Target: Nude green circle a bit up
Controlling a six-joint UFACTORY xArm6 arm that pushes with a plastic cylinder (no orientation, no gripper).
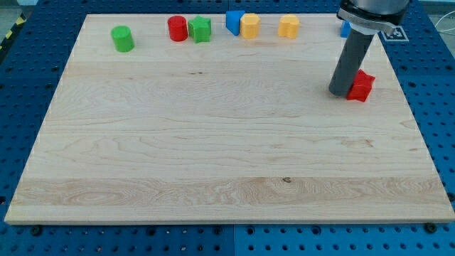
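Note:
The green circle block (122,38) stands near the board's top left corner, alone. My tip (341,92) is far off at the view's right, resting on the board and touching the left side of a red block (362,85). The rod rises from there to the arm at the top right. More than half the width of the board lies between my tip and the green circle.
Along the top edge stand a red circle (177,28), a green star (201,29), a blue block (234,21), a yellow block (250,25) and another yellow block (288,26). A blue block (345,28) is partly hidden behind the rod. The wooden board (213,163) lies on a blue perforated table.

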